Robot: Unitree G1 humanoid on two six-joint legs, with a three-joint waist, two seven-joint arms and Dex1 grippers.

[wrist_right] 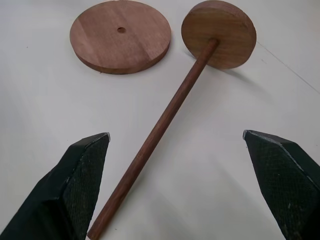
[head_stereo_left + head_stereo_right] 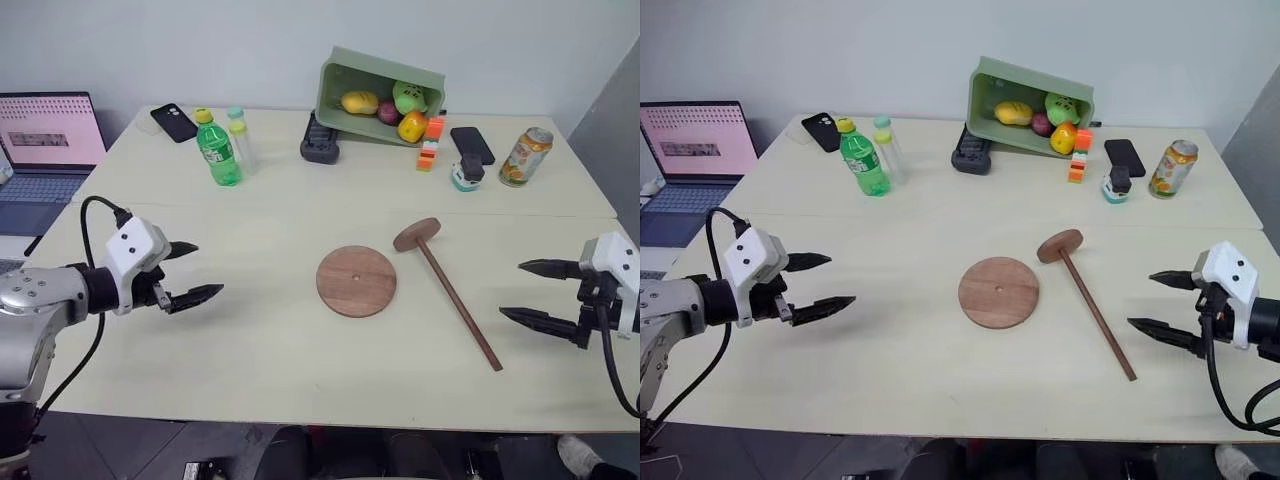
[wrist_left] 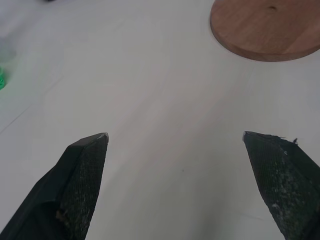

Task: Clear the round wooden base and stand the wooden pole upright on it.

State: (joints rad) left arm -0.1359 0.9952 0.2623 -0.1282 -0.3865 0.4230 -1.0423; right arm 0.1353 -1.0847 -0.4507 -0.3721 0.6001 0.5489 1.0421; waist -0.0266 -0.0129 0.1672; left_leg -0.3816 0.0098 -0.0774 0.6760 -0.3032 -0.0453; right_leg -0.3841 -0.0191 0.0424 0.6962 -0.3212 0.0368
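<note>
The round wooden base (image 2: 356,280) lies flat at the middle of the table with nothing on it, its centre hole showing. Just right of it the wooden pole (image 2: 455,301) lies on its side, its disc end (image 2: 416,234) toward the far side and the rod running toward the front right. My left gripper (image 2: 192,271) hovers open over the table's left part, well apart from the base. My right gripper (image 2: 528,291) stands open at the right edge, pointing toward the pole (image 1: 165,119), with nothing between its fingers.
At the back stand a green bottle (image 2: 217,149), a clear bottle (image 2: 240,135), a tipped green bin of toy fruit (image 2: 380,95), a can (image 2: 525,156), two phones (image 2: 175,122) and small blocks (image 2: 430,142). A laptop (image 2: 45,150) sits at the far left.
</note>
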